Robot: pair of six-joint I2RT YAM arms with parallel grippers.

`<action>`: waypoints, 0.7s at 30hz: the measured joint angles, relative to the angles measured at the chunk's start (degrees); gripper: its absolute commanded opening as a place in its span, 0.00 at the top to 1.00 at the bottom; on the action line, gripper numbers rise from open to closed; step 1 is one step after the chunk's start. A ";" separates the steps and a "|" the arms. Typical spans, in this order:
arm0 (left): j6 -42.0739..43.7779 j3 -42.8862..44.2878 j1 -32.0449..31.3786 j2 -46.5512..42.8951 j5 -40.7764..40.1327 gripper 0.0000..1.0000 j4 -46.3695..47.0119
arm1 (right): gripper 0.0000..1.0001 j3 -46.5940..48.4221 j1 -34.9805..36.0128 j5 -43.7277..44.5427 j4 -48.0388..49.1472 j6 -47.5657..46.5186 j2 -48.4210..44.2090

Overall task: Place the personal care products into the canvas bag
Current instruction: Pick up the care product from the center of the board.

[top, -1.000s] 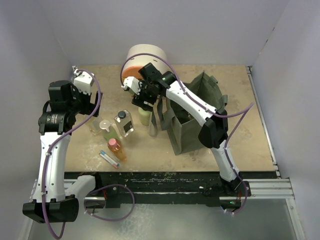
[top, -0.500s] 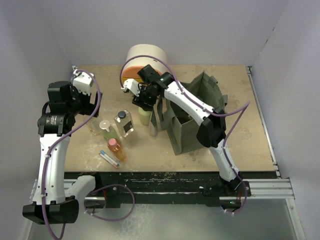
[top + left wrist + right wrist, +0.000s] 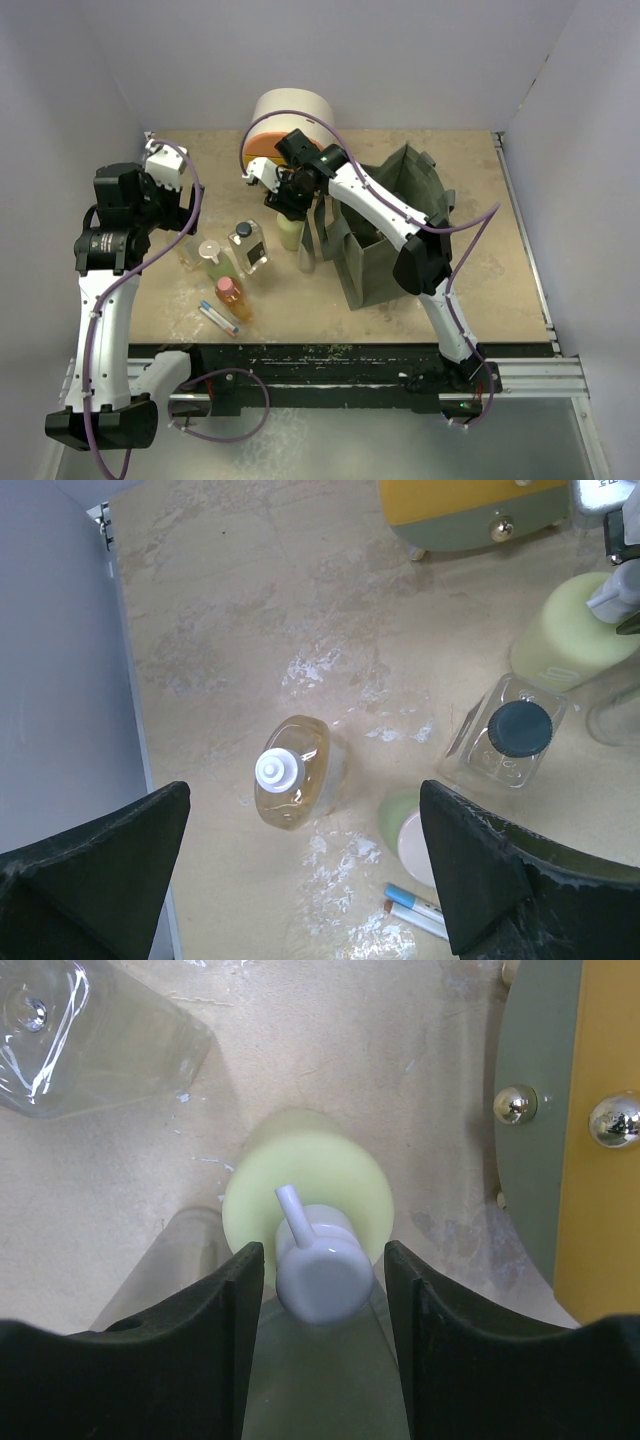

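right gripper (image 3: 323, 1250) straddles the pump bottle (image 3: 340, 1185), fingers not yet pinching (left gripper (image 3: 303, 790) gapes idle); next: squeeze, lift toward bag (image 3: 370, 275).

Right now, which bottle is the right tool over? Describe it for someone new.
Start at the olive canvas bag; just left of it, in front of the round drawer unit, stands a pale green bottle. It is the only bottle with a white pump head and spout, and the right tool straddles that pump.
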 measured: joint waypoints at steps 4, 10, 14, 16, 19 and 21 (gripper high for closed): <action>0.00 -0.02 0.00 -0.20 0.04 0.01 0.02 | 0.49 0.00 0.00 -0.02 0.02 0.00 0.00; 0.02 -0.02 0.00 -0.48 0.07 0.01 0.02 | 0.48 0.00 0.00 -0.31 0.07 0.07 0.02; 0.04 -0.04 0.00 -0.72 0.09 0.01 0.04 | 0.48 0.00 0.00 -0.87 0.37 0.22 0.50; 0.07 -0.13 0.00 -0.85 0.11 0.01 0.07 | 0.49 0.00 0.00 -1.16 0.42 0.24 0.92; 0.07 -0.26 0.00 -1.03 0.17 0.01 0.09 | 0.51 0.00 0.00 -1.95 0.42 0.46 1.38; 0.09 -0.35 0.00 -1.09 0.20 0.01 0.09 | 0.52 0.00 0.09 -1.95 0.42 0.50 1.40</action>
